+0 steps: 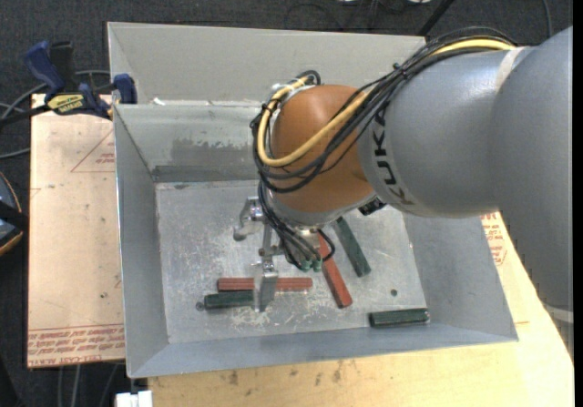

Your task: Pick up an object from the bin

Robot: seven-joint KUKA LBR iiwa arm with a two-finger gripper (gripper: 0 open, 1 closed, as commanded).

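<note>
My gripper [267,292] hangs below the arm's orange cover, low over the front middle of the bin. Its tip comes down across a flat red bar [293,285] that lies crosswise on the bin floor. Just in front of that bar lies a dark green bar [226,301], whose right end reaches the gripper's tip. To the right, a second red bar [338,287] lies slanted. Nothing shows as lifted off the floor.
A dark green bar [352,249] lies slanted right of the gripper, partly under the arm. Another dark green bar [398,316] rests near the front right wall. The arm and its cables cover the bin's back right.
</note>
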